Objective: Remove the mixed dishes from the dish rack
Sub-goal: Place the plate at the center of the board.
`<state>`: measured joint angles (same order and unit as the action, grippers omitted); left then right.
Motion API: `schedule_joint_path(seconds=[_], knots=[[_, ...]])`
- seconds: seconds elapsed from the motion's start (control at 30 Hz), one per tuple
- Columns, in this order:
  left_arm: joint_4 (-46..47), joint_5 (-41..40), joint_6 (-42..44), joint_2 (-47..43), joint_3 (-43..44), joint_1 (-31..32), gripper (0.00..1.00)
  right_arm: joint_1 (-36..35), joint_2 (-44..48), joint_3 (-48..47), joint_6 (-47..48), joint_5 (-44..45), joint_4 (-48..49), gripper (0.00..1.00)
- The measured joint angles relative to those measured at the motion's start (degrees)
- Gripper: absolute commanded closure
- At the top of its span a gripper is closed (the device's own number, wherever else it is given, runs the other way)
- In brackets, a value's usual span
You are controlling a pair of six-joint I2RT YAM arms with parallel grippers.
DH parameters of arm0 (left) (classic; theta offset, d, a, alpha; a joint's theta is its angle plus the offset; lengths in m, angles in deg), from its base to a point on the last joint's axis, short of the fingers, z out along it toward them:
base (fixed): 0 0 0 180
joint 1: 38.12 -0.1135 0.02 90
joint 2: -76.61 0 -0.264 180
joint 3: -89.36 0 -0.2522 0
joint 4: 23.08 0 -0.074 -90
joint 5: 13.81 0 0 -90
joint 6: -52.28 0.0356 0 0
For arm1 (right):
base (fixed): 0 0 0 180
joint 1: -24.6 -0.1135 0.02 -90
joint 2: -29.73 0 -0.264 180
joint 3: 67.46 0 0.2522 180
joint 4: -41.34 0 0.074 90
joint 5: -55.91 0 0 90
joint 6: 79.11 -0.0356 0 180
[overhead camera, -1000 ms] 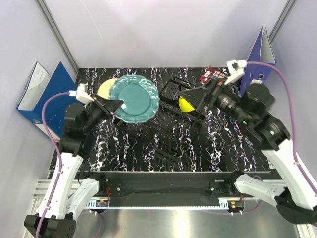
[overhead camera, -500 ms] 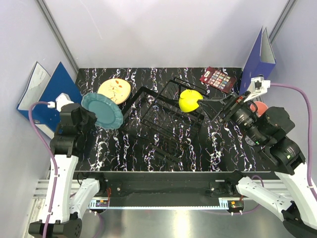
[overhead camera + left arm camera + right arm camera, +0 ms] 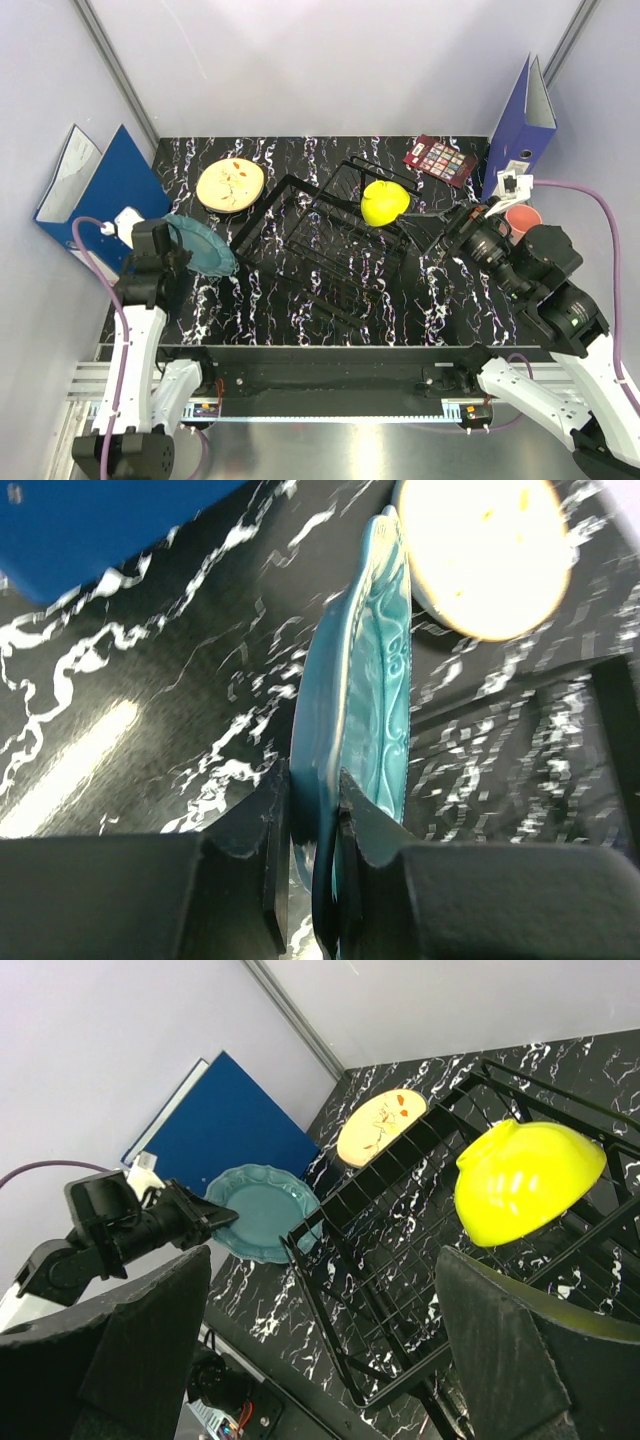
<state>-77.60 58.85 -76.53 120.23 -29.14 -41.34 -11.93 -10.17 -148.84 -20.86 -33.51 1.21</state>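
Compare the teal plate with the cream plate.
The teal plate is clamped by its rim in the left gripper; the cream plate lies free, flat on the table. The teal plate's rim is scalloped, the cream plate's smooth. Both are out of the dish rack.

- Plates: two. A teal plate [image 3: 208, 250] is held in the left gripper at the left and a cream plate [image 3: 231, 185] lies at the far left.
- Bowls: one, a yellow-green bowl [image 3: 383, 202] right of centre.
- Cups: one, a pink cup [image 3: 523, 214] at the right edge.
- Wire racks: one, a black rack [image 3: 261, 210] at the centre.
- Binders: two. The left binder [image 3: 112, 185] and the right binder [image 3: 527, 118] are both blue.
- Flat dark red items: one, a dark red card [image 3: 440, 158] at the far right.
- Grippers: two, the left gripper [image 3: 314, 805] and the right gripper [image 3: 322, 1260].
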Motion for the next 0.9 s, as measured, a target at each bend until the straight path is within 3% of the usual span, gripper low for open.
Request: schedule_joint_path(seconds=[0.13,0.37,0.73,0.9], knots=[[2.27,2.40,-0.52,2.62,-3.39,-1.95,1.00,0.00,0.33,1.42,-0.02,-0.04,0.15,0.00],[7.87,4.44,-2.49,10.51,-1.07,-2.99,1.00,0.00,0.61,3.67,-0.02,-0.17,1.09,0.00],[9.25,7.98,-6.21,15.98,16.37,-2.71,1.00,0.00,-2.14,3.28,2.64,-0.17,0.90,0.00],[22.91,13.75,-8.48,23.30,16.15,-3.17,1.00,0.00,-2.80,3.10,4.26,0.00,0.33,0.00]])
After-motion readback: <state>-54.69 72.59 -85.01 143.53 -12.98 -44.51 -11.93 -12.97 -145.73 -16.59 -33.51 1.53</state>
